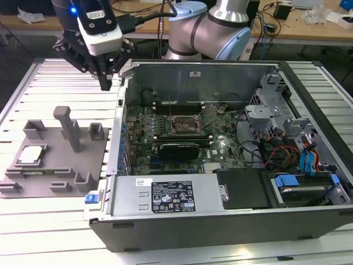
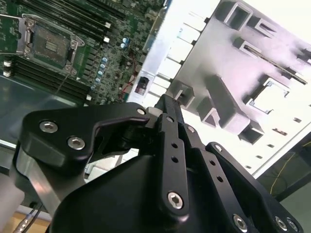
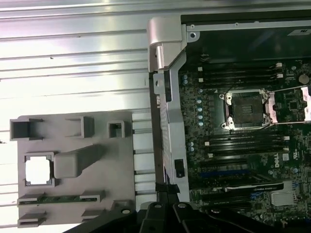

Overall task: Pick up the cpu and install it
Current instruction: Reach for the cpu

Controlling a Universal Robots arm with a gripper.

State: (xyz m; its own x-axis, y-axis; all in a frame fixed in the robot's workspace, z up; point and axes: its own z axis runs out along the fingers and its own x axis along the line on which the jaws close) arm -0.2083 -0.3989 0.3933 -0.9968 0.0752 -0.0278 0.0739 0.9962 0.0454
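Observation:
The cpu (image 1: pixel 30 155), a small silver-topped square, lies in a recess at the exterior view's left end of the grey fixture plate (image 1: pixel 58 165). It appears as a bright square in both wrist views (image 3: pixel 39 171) (image 2: pixel 268 98). My gripper (image 1: pixel 106 83) hangs high above the slatted table, between the fixture plate and the open computer case, well apart from the cpu. Its black fingers (image 2: pixel 168 109) are shut with nothing between them. The motherboard socket (image 1: pixel 185 126) (image 3: pixel 245 110) (image 2: pixel 49 46) sits open, its metal frame lifted to one side.
The open computer case (image 1: pixel 182 72) fills the exterior view's right, with a power supply (image 1: pixel 165 196), drive bays and cables inside. Upright blocks (image 1: pixel 69 127) rise from the fixture plate. The case's wall (image 3: pixel 165 97) stands between fixture and motherboard.

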